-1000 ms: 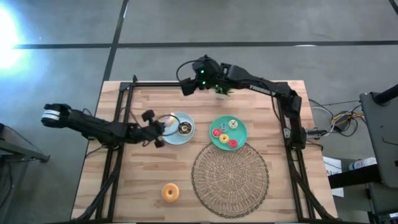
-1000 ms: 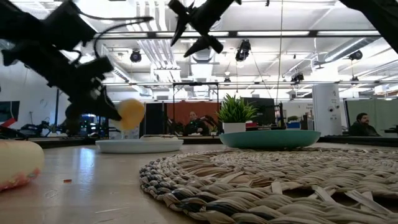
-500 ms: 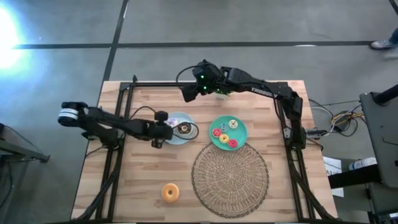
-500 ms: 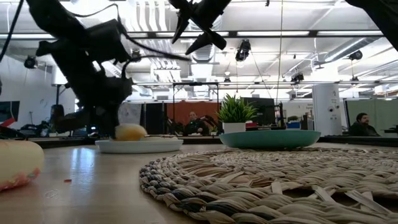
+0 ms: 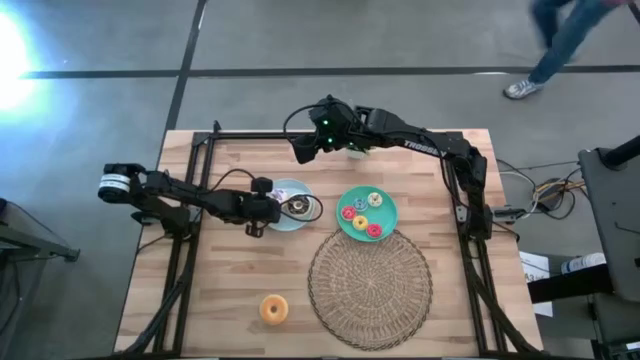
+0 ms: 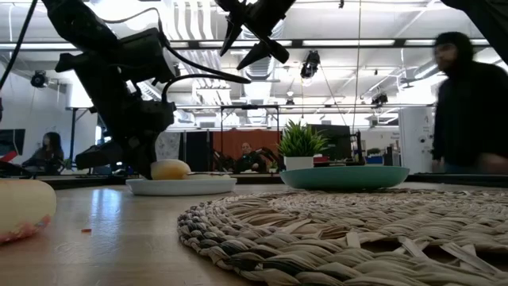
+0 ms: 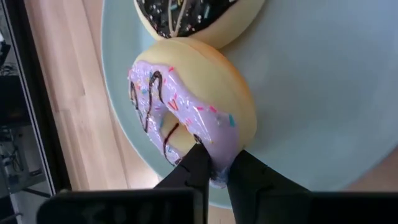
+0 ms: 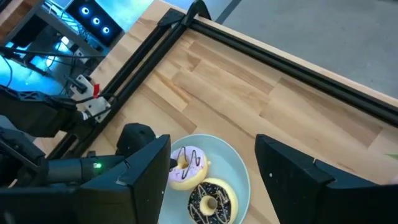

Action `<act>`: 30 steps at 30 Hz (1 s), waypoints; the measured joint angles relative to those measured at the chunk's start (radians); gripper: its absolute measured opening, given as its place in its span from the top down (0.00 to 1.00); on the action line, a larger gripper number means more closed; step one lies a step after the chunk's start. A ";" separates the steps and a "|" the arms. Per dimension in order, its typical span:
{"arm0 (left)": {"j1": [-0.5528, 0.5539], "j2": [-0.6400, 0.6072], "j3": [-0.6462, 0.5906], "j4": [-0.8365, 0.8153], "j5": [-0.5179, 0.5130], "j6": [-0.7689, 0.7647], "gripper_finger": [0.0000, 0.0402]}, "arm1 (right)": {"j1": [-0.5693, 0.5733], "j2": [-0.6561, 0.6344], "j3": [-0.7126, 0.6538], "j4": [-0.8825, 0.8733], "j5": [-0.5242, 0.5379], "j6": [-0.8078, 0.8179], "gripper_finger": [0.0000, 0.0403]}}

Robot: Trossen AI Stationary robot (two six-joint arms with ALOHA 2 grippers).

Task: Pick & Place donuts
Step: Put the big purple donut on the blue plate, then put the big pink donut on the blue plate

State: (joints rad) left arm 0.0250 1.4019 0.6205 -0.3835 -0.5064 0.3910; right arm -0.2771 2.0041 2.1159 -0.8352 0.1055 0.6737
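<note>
left gripper [image 7: 214,165] is pinched on the rim of the lilac-iced donut [image 7: 189,118], which sits on the light blue plate [image 7: 323,99] snug against a chocolate-iced donut [image 7: 196,18] just past it. If this is the drop-off, I'd spread the fingers gently and back straight off so it doesn't tip or nudge its neighbour

right gripper [image 5: 303,142] waits up high with its fingers spread, well beyond the plate

further out: green plate [image 5: 386,222] with small donuts, woven mat [image 5: 370,290], one orange donut [image 5: 273,309] alone on the wooden table [image 5: 230,300], little potted plant [image 6: 301,147]. Person walking by behind
</note>
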 joint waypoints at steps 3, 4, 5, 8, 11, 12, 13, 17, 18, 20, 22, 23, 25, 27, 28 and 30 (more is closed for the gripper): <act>0.000 -0.014 -0.001 -0.001 -0.007 0.000 0.90 | 0.000 0.000 0.000 0.000 0.000 -0.009 0.44; 0.000 -0.018 -0.001 -0.001 -0.010 0.000 0.87 | 0.000 0.000 0.000 0.001 0.000 -0.016 0.44; 0.000 -0.022 -0.001 -0.002 -0.011 0.000 0.84 | 0.000 0.000 0.000 0.001 0.000 -0.021 0.44; 0.000 -0.032 -0.001 -0.016 -0.012 0.000 0.75 | 0.000 0.000 -0.001 0.002 0.000 -0.024 0.44; 0.000 -0.042 -0.001 -0.071 -0.012 -0.004 0.68 | 0.000 0.000 -0.003 0.002 0.000 -0.030 0.44; -0.001 -0.046 -0.001 -0.092 -0.012 -0.009 0.66 | 0.000 0.000 -0.004 0.002 0.000 -0.031 0.44; -0.001 -0.052 0.001 -0.115 -0.011 -0.017 0.64 | 0.000 0.000 -0.005 0.002 -0.001 -0.031 0.44; -0.001 -0.100 0.024 -0.185 -0.007 -0.092 0.61 | 0.000 0.000 -0.009 0.003 -0.006 -0.038 0.44; -0.001 -0.119 0.032 -0.186 0.000 -0.112 0.61 | 0.000 0.000 -0.010 0.003 -0.009 -0.039 0.44; -0.001 -0.158 0.048 -0.186 0.027 -0.142 0.61 | 0.000 0.000 -0.016 0.004 -0.020 -0.041 0.44; -0.002 -0.196 0.066 -0.200 0.052 -0.183 0.61 | 0.000 0.000 -0.024 0.004 -0.056 -0.042 0.44; -0.002 -0.220 0.071 -0.225 0.073 -0.206 0.61 | 0.000 0.000 -0.028 0.002 -0.083 -0.048 0.44; -0.002 -0.280 0.074 -0.278 0.152 -0.250 0.61 | 0.005 0.000 -0.036 0.002 -0.137 -0.066 0.44; -0.002 -0.342 0.071 -0.304 0.254 -0.310 0.61 | 0.018 0.000 -0.043 0.001 -0.187 -0.115 0.44; -0.003 -0.376 0.063 -0.308 0.302 -0.352 0.61 | 0.029 0.000 -0.047 0.001 -0.197 -0.146 0.44; -0.006 -0.442 0.044 -0.316 0.384 -0.445 0.61 | 0.056 0.000 -0.055 -0.002 -0.205 -0.196 0.44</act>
State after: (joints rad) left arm 0.0194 0.9599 0.6644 -0.6994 -0.1227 -0.0536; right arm -0.2206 2.0041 2.0609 -0.8372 -0.0991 0.4774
